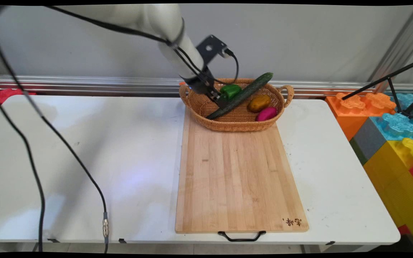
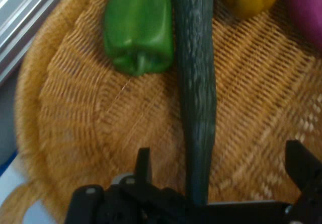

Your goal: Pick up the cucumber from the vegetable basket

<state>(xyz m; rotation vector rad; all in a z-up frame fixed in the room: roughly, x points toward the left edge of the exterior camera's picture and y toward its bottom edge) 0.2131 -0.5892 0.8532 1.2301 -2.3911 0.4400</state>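
Dark-green cucumber (image 2: 197,98) lies slantwise in the wicker basket (image 1: 228,123), far tip over the back rim | gripper (image 2: 221,171) spread wide, straddling its near end, not pinching | green pepper (image 2: 139,25) just beside it; potato (image 1: 259,103) and pink vegetable (image 1: 266,114) apart | you'd want the fingers centred across the cucumber, clear of the pepper.

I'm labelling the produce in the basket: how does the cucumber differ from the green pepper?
The cucumber is long, slim and dark green; the green pepper is short, blocky and brighter green. The cucumber stretches across the basket, its far end sticking over the rim; the green pepper lies wholly inside. The open gripper straddles the cucumber, not the green pepper. Both are green and lie side by side.
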